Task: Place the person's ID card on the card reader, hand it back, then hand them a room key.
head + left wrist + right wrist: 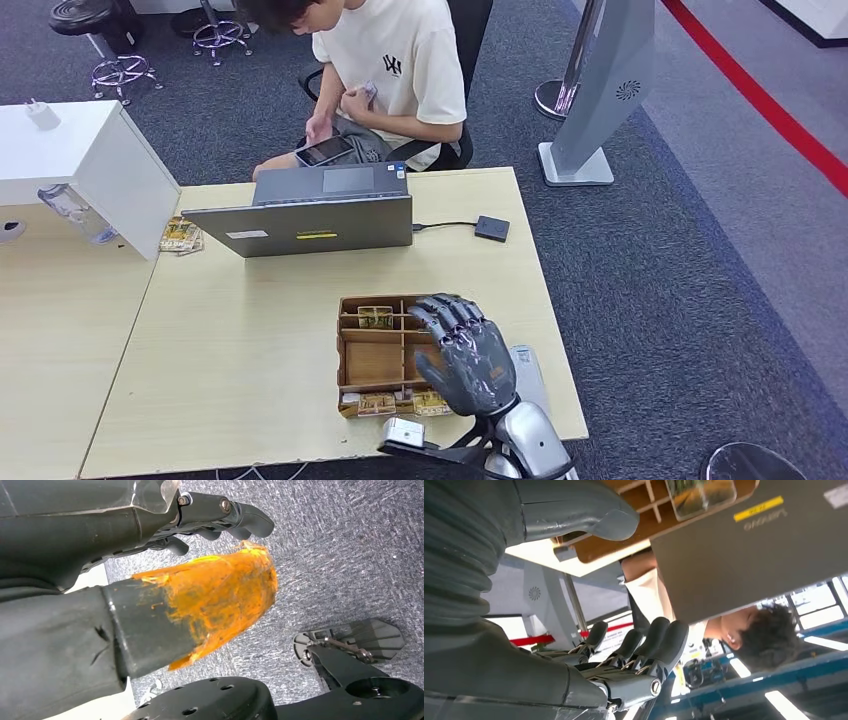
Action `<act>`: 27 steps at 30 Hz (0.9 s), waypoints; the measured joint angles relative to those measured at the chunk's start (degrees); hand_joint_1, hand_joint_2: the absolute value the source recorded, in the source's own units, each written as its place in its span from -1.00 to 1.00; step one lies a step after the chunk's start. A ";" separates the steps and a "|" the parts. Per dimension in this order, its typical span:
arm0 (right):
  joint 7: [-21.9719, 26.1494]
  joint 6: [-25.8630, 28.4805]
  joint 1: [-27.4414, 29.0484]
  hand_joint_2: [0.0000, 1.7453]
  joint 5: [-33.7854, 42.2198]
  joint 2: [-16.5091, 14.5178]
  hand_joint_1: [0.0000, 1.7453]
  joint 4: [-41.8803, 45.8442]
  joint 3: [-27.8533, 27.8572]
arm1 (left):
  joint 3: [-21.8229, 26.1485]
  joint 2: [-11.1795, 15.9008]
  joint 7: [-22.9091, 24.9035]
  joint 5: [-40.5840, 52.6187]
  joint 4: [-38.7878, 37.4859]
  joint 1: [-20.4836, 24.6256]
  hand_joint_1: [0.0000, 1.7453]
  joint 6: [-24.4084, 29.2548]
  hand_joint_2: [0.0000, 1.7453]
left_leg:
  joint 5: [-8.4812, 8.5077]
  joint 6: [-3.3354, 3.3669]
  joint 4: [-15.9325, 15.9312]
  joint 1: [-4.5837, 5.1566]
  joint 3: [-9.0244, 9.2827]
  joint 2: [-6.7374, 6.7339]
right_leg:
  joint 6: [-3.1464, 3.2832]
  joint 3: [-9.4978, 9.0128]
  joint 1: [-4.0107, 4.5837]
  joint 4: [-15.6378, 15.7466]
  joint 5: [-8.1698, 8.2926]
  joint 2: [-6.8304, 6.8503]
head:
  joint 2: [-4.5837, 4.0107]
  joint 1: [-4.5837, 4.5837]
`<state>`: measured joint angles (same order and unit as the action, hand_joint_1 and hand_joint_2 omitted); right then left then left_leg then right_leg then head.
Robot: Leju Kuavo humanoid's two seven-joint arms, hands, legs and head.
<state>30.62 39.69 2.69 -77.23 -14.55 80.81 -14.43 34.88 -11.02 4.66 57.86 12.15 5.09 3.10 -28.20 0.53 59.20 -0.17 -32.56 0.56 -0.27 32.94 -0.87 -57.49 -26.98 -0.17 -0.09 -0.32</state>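
My right hand (462, 355) hovers open over the right side of a wooden compartment box (372, 362) near the table's front edge, with nothing in it. The box holds cards: one (375, 317) in a far slot and others (378, 403) in the near slots. In the right wrist view the fingers (644, 642) and thumb (574, 522) are apart, with the box (634, 515) beyond them. A small black card reader (491, 228) lies right of the laptop, joined to it by a cable. My left hand (200, 580) hangs over the carpet, holding nothing.
A grey laptop (320, 212) stands open, its back towards me. Behind it a seated person (395, 70) holds a phone (323, 151) and a small thing in the other hand. A white box (95, 160) stands at the left. A grey flat device (528, 372) lies beside my right hand.
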 joint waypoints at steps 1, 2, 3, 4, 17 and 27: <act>-0.25 0.01 0.12 1.00 -0.13 0.07 -0.26 -0.24 -0.32 | 0.00 0.00 0.00 0.04 0.00 0.00 -1.00 0.00 -1.00 | 0.00 0.00 0.00 0.00 0.00 0.00 | 0.00 0.00 0.00 0.00 0.00 0.00 | 0.00 -0.01; -0.42 0.01 0.23 1.00 -0.20 0.13 -0.26 -0.45 -0.57 | 0.00 0.00 0.00 0.07 0.00 0.00 -1.00 0.00 -1.00 | 0.00 0.00 0.00 0.00 0.00 0.00 | 0.00 0.00 0.00 0.00 0.00 0.00 | 0.00 -0.01; -0.51 0.02 0.31 1.00 -0.23 0.19 -0.26 -0.65 -0.78 | 0.00 0.00 0.00 0.09 0.00 0.00 -1.00 0.00 -1.00 | 0.00 0.00 0.00 0.00 0.00 0.00 | 0.00 -0.01 0.00 0.00 0.00 0.00 | 0.00 0.00; -0.57 0.02 0.37 1.00 -0.25 0.25 -0.28 -0.81 -0.97 | 0.00 0.00 0.00 0.09 0.00 0.00 -1.00 0.00 -1.00 | 0.00 0.00 0.00 0.00 0.00 0.00 | 0.00 -0.01 0.00 0.00 0.00 0.00 | 0.00 0.01; -4.10 0.04 -0.14 1.00 -2.38 1.22 0.14 -2.11 -1.03 | 0.11 0.02 0.06 0.34 0.00 0.02 -1.00 -0.05 -1.00 | 0.00 0.00 0.00 0.00 0.00 0.00 | 0.00 -0.01 0.00 0.00 0.00 0.00 | 0.00 -0.01; -4.55 0.07 -1.46 1.00 -2.94 1.62 0.04 -2.69 3.22 | 0.86 0.04 0.07 1.07 0.00 0.02 -1.00 -0.10 -1.00 | 0.00 0.00 0.01 0.01 0.01 0.00 | 0.00 -0.01 0.00 0.00 0.01 0.00 | 0.00 0.00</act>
<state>26.07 39.76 1.24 -80.17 -12.92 78.12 -11.21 35.75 -10.97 4.72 58.93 12.15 5.11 3.01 -28.20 0.53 59.20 -0.16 -32.56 0.56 -0.27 32.93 -0.88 -57.49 -26.96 -0.17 -0.09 -0.33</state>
